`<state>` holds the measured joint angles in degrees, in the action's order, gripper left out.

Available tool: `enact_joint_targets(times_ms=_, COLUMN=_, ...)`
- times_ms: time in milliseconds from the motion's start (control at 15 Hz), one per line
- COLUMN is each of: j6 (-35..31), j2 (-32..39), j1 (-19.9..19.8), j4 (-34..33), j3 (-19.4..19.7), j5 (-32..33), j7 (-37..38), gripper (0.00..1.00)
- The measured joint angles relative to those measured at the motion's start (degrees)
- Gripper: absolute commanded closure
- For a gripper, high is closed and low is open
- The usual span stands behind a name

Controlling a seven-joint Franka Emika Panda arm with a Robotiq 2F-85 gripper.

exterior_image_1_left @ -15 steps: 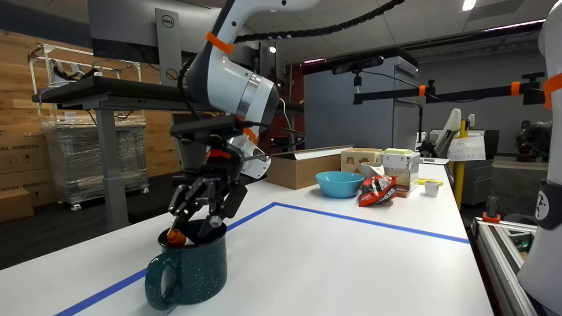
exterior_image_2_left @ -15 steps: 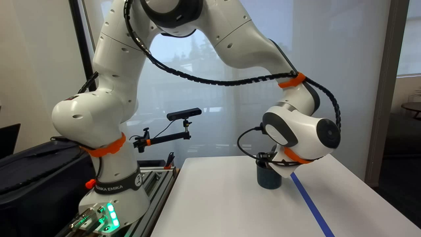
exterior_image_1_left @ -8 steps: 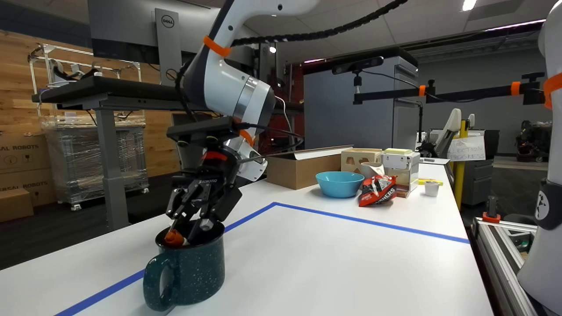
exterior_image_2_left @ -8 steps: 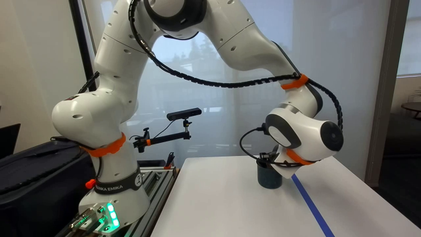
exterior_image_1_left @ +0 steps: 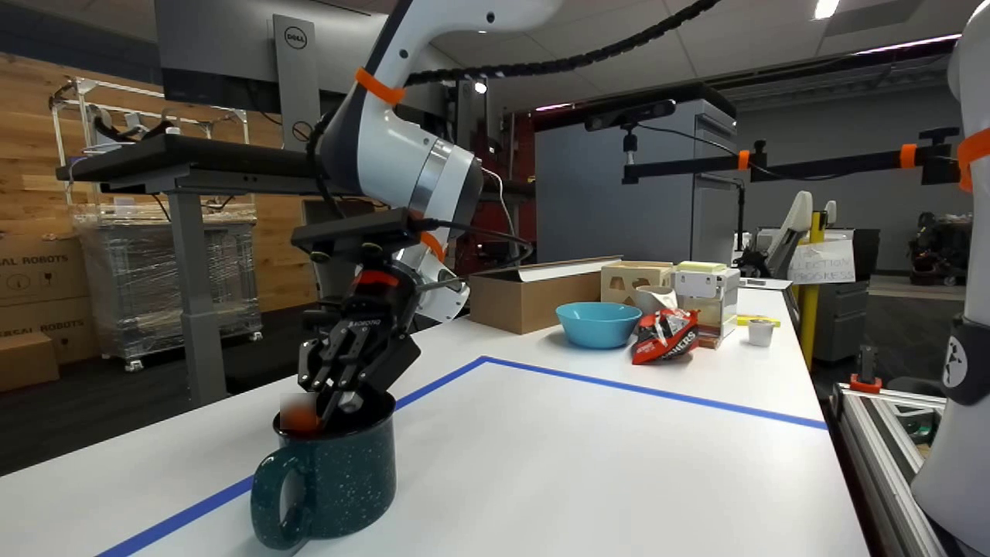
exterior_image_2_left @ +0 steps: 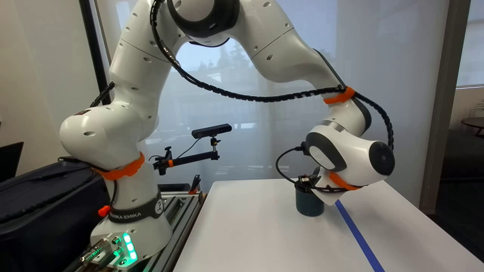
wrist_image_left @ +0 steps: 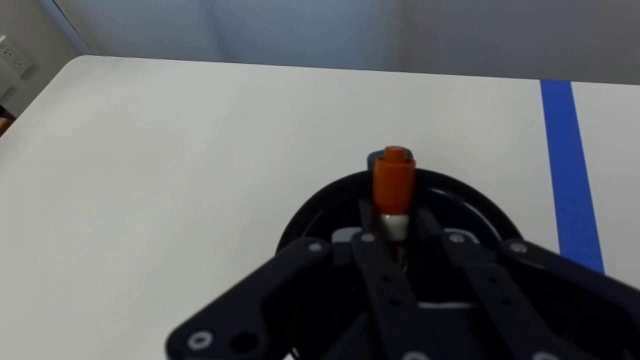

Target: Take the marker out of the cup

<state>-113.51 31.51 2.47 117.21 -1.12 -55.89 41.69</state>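
Note:
The dark teal speckled cup (exterior_image_1_left: 340, 480) stands upright on the white table, its handle toward the camera in an exterior view. It also shows as a dark cylinder (exterior_image_2_left: 310, 204) partly behind the wrist. Inside it leans the marker (wrist_image_left: 394, 185), its orange end sticking up past the rim and a white band below. My gripper (wrist_image_left: 396, 220) reaches down into the cup, its fingers close on both sides of the white band, shut on the marker. The lower part of the marker is hidden in the dark cup. In an exterior view the marker's orange end (exterior_image_1_left: 300, 418) is blurred.
Further back on the table are a light-blue bowl (exterior_image_1_left: 599, 324), a red snack bag (exterior_image_1_left: 665, 336), a cardboard box (exterior_image_1_left: 534, 298) and a small white cup (exterior_image_1_left: 760, 333). Blue tape (exterior_image_1_left: 619, 387) marks lines on the table.
The jaws have closed in on the marker from a wider stance. The arm has moved slightly down and outward, and the cup has shifted a little with it.

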Motion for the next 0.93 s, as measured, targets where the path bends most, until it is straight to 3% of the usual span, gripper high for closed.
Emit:
enact_joint_targets(times_ms=400, j6=0.1, j2=-2.5, j1=0.0, j4=0.4, j3=0.2, j5=0.0, j7=0.0, gripper=0.95)
enact_joint_targets(times_ms=933, j6=-0.5, j2=-15.3, j1=0.3, j4=8.1, j3=0.8, j5=0.1, j7=1.2, gripper=0.95)
